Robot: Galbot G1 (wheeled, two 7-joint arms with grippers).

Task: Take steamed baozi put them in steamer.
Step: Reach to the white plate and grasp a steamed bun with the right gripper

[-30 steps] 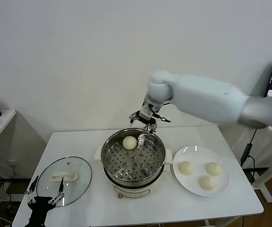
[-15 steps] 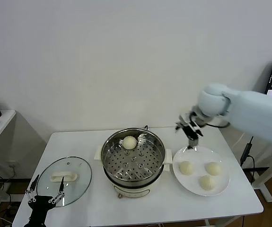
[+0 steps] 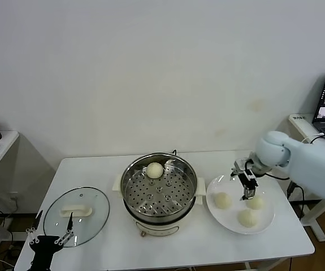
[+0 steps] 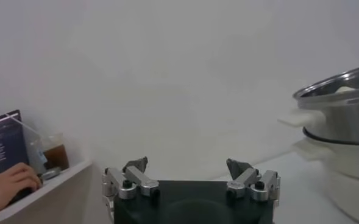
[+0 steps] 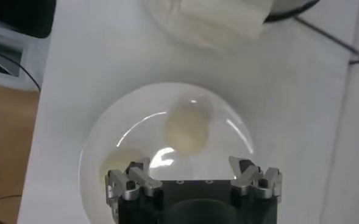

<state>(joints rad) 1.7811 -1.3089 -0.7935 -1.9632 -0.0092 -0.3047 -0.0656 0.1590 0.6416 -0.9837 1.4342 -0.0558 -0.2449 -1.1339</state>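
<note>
While its jaws gape, right gripper [image 3: 247, 191] hovers inside plate [image 3: 267, 221] rim.

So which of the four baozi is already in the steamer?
The baozi at the far side of the steamer, alone on its perforated tray. The other three lie on the white plate.

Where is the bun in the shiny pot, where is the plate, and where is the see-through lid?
steamed baozi [image 3: 155, 170], head view, middle of the bun lying in the steamer.
plate [image 3: 230, 183], head view, bare white surface near its back rim.
glass lid [image 3: 94, 212], head view, clear glass beside its white handle.
</note>
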